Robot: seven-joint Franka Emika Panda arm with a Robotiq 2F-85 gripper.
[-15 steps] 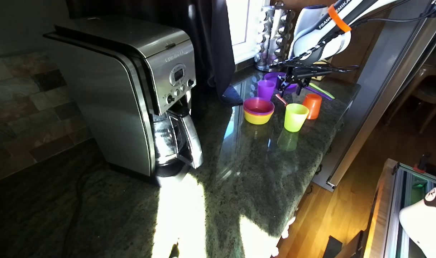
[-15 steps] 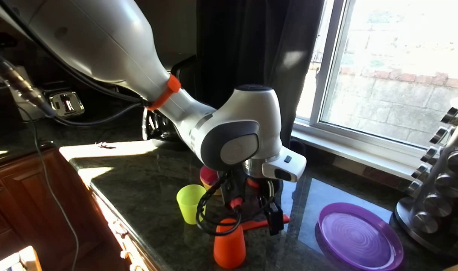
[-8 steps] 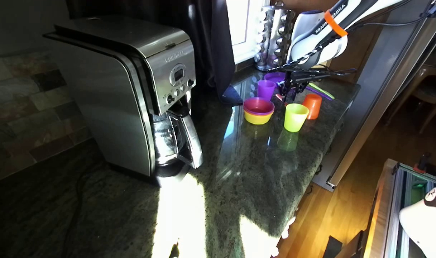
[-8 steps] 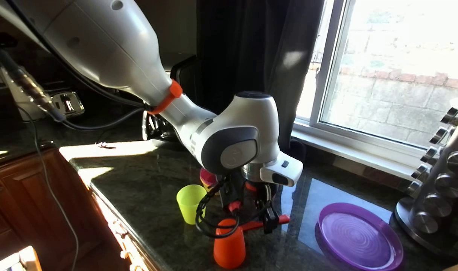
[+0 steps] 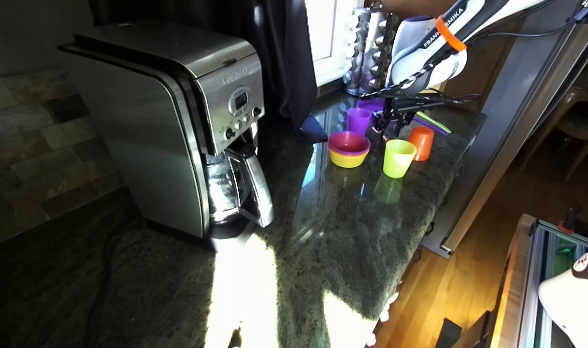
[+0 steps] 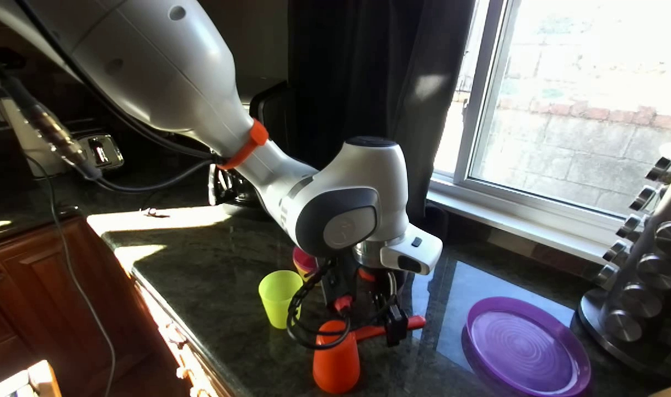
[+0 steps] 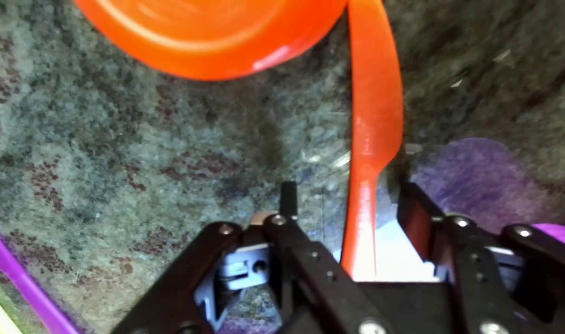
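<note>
Gripper (image 7: 347, 202): hung low over the countertop (image 7: 101, 185), fingers apart.
Orange knife (image 7: 377, 106): lay there, narrow part between those fingers.
Orange cup (image 7: 208, 41): rested upturned, just beside the knife.
Lime cup (image 6: 274, 303): stood upright nearby.

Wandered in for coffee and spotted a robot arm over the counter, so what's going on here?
A robot arm has its open gripper over a red-orange knife lying on the stone countertop. In the wrist view, the fingers stand either side of the knife's handle with a gap to each, so nothing is gripped right now. The blade runs close beside an orange cup; a yellow-green cup and a stack of bowls stand on the countertop nearby.
</note>
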